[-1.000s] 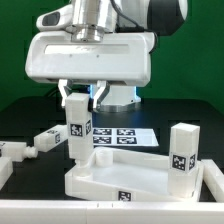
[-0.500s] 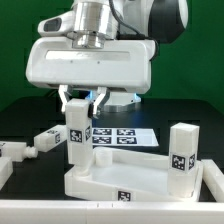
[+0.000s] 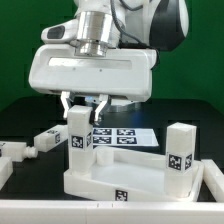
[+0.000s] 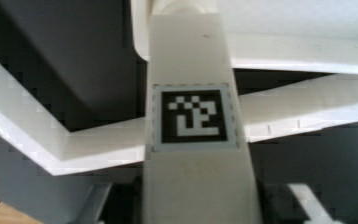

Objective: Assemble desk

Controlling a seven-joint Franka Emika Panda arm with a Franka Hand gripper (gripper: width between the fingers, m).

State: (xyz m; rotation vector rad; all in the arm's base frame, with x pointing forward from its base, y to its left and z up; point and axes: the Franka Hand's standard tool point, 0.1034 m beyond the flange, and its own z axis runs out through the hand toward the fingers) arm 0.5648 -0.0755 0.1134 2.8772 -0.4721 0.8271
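The arm reaches down, wrist tilted; its pincer (image 3: pixel 84 103) points downward, both fingers (image 3: pixel 67 101) closed on an upright leg (image 3: pixel 80 135).

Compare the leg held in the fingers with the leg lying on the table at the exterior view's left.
The gripped leg stands upright; the lying leg rests on its side. The gripped leg is clamped between the fingers; the lying leg is free. The gripped leg sits at a corner of the tabletop; the lying leg is on the black table, off the tabletop. Both are white square-section blocks with black-and-white tags.
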